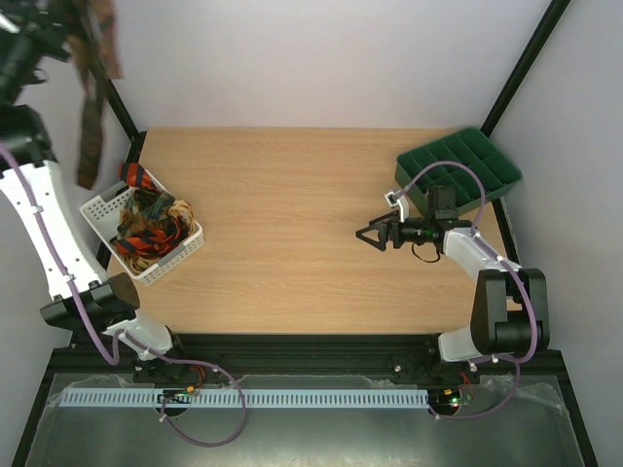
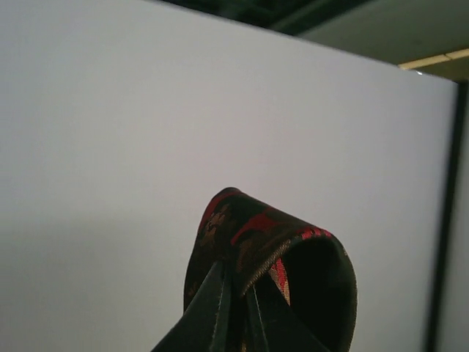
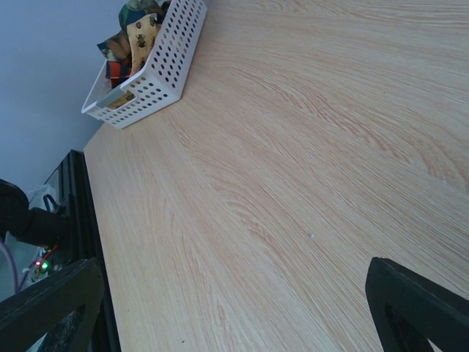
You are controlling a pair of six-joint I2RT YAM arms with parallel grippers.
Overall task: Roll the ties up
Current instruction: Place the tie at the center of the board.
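Note:
My left gripper [image 1: 90, 44] is raised high at the far left, above the table, shut on a dark brown tie with reddish specks [image 1: 92, 126] that hangs down from it. In the left wrist view the tie [image 2: 253, 235] folds over the closed fingertips [image 2: 220, 301]. Other ties, orange-and-black striped and tan-gold [image 1: 146, 224], lie bunched in the white slotted basket [image 1: 185, 243]; they also show in the right wrist view [image 3: 135, 33]. My right gripper [image 1: 368, 234] is open and empty, low over the table's right middle, pointing left.
A green compartment tray [image 1: 458, 170] stands at the back right, behind my right arm. The white basket [image 3: 157, 73] sits near the table's left edge. Black frame posts rise at the back corners. Bare wood [image 1: 292, 214] lies between basket and right gripper.

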